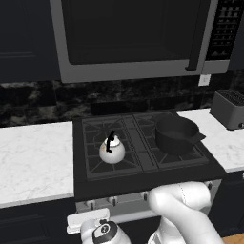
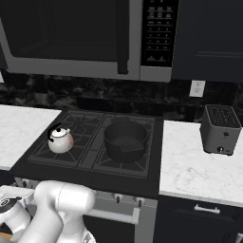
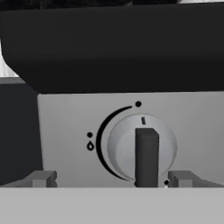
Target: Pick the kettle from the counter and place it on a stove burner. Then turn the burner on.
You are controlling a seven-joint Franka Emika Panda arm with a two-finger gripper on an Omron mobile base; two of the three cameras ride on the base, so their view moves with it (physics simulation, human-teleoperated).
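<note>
i see the kettle [image 1: 112, 150] sitting on the stove burner [image 1: 106, 162]. a black pot [image 1: 176, 135] stands at its 3 o'clock. my gripper [image 3: 111, 179] hangs wide before the knob [image 3: 142, 148], fingers apart at either side.

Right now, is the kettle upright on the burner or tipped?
Upright. The kettle sits flat on the front-left stove burner, with its black handle arching over the top in both base views.

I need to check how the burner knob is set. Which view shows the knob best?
The hand view: the knob faces the camera, its bar upright under the top dot, between the gripper fingertips. In both base views the knobs are tiny shapes on the stove's front panel, markings unreadable.
</note>
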